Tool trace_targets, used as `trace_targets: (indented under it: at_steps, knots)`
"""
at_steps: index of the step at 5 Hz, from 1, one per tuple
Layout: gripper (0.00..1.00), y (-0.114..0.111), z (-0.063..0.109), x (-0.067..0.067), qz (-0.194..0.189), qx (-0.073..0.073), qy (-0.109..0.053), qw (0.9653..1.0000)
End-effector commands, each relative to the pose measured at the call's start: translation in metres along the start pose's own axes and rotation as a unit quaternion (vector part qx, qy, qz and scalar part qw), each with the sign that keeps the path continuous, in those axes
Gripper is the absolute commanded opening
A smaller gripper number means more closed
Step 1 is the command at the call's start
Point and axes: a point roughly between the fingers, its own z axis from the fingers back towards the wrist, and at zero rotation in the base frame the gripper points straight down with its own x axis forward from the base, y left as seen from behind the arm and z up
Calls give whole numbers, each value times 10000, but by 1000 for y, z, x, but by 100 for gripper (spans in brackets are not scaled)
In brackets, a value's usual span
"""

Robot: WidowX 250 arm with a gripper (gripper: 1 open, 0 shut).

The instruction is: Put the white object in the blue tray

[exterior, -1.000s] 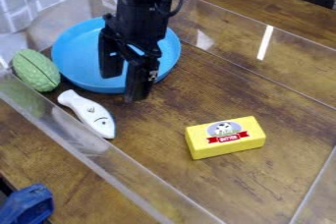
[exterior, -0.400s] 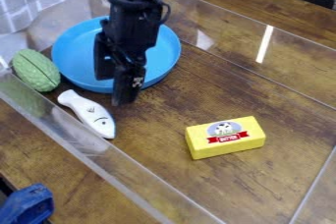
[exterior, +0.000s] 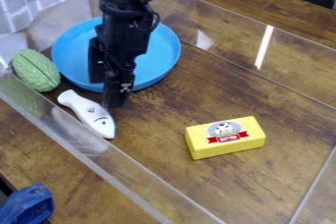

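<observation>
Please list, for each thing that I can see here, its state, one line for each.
pincer: open, holding nothing, over the near rim of the tray
white toy: lying on the table, outside the tray
blue tray: upright, open side up
green ribbed oval: lying outside the tray, beside it
yellow box: lying flat, printed label up

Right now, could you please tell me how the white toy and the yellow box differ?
The white toy is slim and tapered, while the yellow box is blocky with straight edges. The white toy lies near the blue tray; the yellow box sits farther from it. The white toy has small dark marks, the yellow box a red printed label. Both rest on the wooden surface.
</observation>
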Motion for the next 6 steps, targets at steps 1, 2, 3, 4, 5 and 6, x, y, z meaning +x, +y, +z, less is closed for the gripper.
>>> trace_targets:
  at_steps: [1, 2, 3, 4, 5, 6]
  knots:
    - [100, 7, 5, -2, 133, 35, -134, 9998]
    - [100, 8, 2, -4, 195, 8, -155, 9997]
    - [0, 9, 2, -7, 267, -2, -177, 9995]
    - [0, 10, 2, -11, 294, -37, -176, 9994]
    - [0, 13, 3, -17, 351, -81, -172, 9992]
    - [0, 18, 9, -14, 288, -14, -202, 9994]
